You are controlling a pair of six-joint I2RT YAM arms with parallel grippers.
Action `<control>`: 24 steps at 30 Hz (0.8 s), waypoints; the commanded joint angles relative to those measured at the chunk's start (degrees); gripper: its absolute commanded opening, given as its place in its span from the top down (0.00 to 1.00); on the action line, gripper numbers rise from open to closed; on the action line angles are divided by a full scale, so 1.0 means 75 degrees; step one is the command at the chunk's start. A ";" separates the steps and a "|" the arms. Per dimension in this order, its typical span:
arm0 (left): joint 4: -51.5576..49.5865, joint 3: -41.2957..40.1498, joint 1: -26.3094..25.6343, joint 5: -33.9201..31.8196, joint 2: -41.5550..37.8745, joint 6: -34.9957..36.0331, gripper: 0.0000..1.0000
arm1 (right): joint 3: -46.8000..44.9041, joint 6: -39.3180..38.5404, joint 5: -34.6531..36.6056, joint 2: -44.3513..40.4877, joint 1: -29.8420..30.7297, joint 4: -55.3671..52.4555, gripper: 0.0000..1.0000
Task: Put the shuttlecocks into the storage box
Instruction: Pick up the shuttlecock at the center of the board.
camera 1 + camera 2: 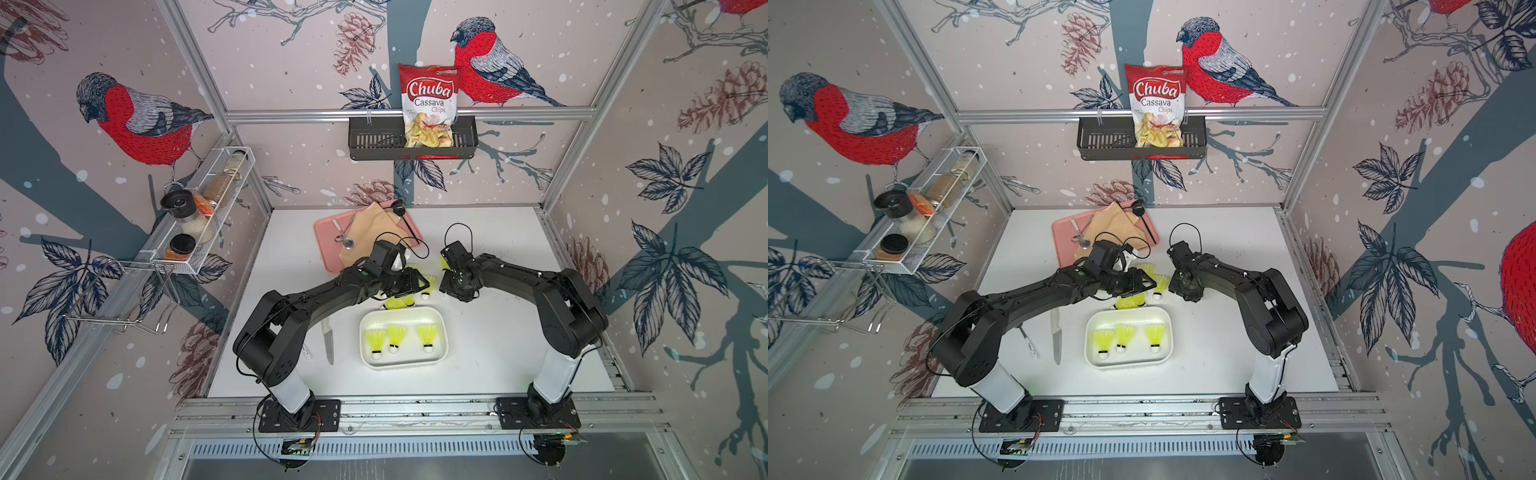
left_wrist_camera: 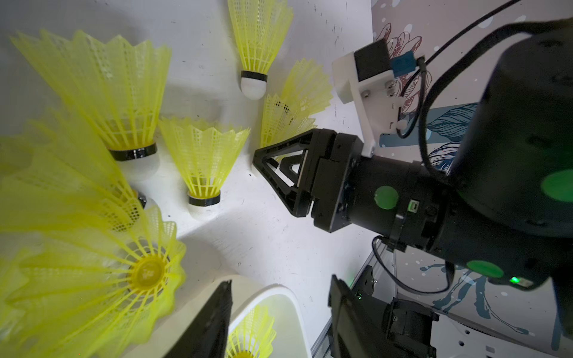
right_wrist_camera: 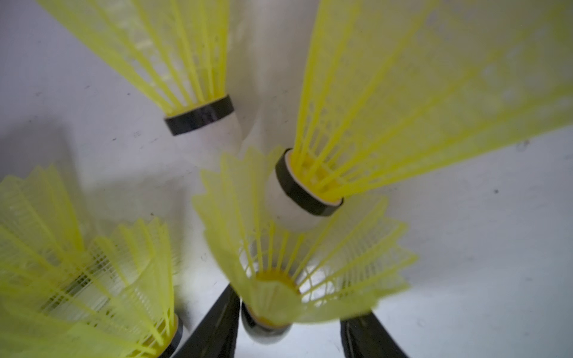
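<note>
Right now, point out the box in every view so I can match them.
Top view: box near the front, between the two arm bases.
Top view: box in the same place.
Left wrist: only a rim corner, with one shuttlecock showing inside.
Right wrist: not in it.
Shared landmark: the loose shuttlecocks on the table just behind the box, seen in all four views.

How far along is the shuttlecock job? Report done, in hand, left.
Done: three shuttlecocks stand in the storage box. In hand: the right gripper has its jaws apart around one shuttlecock, not visibly clamped; the left gripper hovers over the loose cluster beyond the box. Left: that cluster, several shuttlecocks on the table.
</note>
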 commanded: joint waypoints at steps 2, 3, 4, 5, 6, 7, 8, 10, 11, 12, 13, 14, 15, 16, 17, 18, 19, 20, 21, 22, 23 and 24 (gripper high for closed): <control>0.0333 0.0218 -0.0021 0.0120 0.0216 0.0088 0.46 | -0.0074 0.0315 0.0136 0.0138 -0.0002 0.0189 0.53; 0.0285 0.0278 -0.0021 0.0122 0.0296 0.0094 0.46 | -0.0087 0.0316 0.0096 0.0160 -0.0004 0.0231 0.54; 0.0243 0.0347 -0.0010 0.0097 0.0360 0.0100 0.46 | -0.0076 0.0329 0.0097 0.0187 0.0016 0.0224 0.55; 0.0200 0.0411 -0.0009 0.0094 0.0450 0.0116 0.46 | -0.0066 0.0347 0.0111 0.0211 0.0039 0.0210 0.56; 0.0156 0.0495 0.0001 0.0093 0.0530 0.0119 0.46 | -0.0064 0.0346 0.0140 0.0225 0.0043 0.0207 0.57; 0.0110 0.0575 0.0008 0.0101 0.0606 0.0124 0.46 | -0.0074 0.0364 0.0162 0.0233 0.0053 0.0192 0.59; 0.0018 0.0694 0.0025 0.0097 0.0711 0.0123 0.46 | -0.0086 0.0376 0.0187 0.0226 0.0054 0.0188 0.61; -0.0214 0.0938 0.0049 0.0077 0.0917 0.0149 0.46 | -0.0122 0.0377 0.0180 0.0225 0.0054 0.0171 0.64; -0.0319 0.1041 0.0061 0.0051 0.1005 0.0170 0.46 | -0.0133 0.0376 0.0178 0.0224 0.0054 0.0143 0.65; -0.0405 0.1117 0.0061 0.0019 0.1064 0.0185 0.46 | -0.0145 0.0384 0.0169 0.0214 0.0064 0.0131 0.65; -0.0510 0.1212 0.0067 0.0001 0.1145 0.0199 0.45 | -0.0157 0.0388 0.0158 0.0193 0.0077 0.0110 0.65; -0.0636 0.1299 0.0061 -0.0036 0.1218 0.0219 0.45 | -0.0168 0.0398 0.0150 0.0191 0.0089 0.0094 0.65; -0.0757 0.1368 0.0061 -0.0074 0.1271 0.0231 0.45 | -0.0169 0.0409 0.0144 0.0181 0.0100 0.0068 0.65; -0.0842 0.1425 0.0061 -0.0105 0.1327 0.0225 0.45 | -0.0158 0.0408 0.0132 0.0161 0.0124 0.0047 0.65; -0.0882 0.1460 0.0061 -0.0125 0.1357 0.0234 0.45 | -0.0140 0.0421 0.0130 0.0161 0.0153 0.0001 0.63; -0.0877 0.1468 0.0062 -0.0140 0.1370 0.0229 0.44 | -0.0123 0.0423 0.0126 0.0157 0.0181 -0.0040 0.61; -0.0897 0.1469 0.0061 -0.0172 0.1381 0.0219 0.44 | -0.0110 0.0435 0.0132 0.0156 0.0226 -0.0092 0.59; -0.0889 0.1485 0.0064 -0.0184 0.1392 0.0220 0.44 | -0.0117 0.0464 0.0113 0.0151 0.0269 -0.0115 0.57; -0.0898 0.1486 0.0061 -0.0189 0.1405 0.0220 0.44 | -0.0122 0.0490 0.0141 0.0146 0.0296 -0.0128 0.57; -0.0916 0.1492 0.0062 -0.0200 0.1427 0.0213 0.43 | -0.0142 0.0501 0.0144 0.0152 0.0320 -0.0121 0.57; -0.0933 0.1512 0.0061 -0.0212 0.1440 0.0219 0.42 | -0.0177 0.0517 0.0144 0.0166 0.0316 -0.0117 0.59; -0.0945 0.1515 0.0061 -0.0232 0.1451 0.0220 0.42 | -0.0202 0.0534 0.0155 0.0189 0.0306 -0.0096 0.61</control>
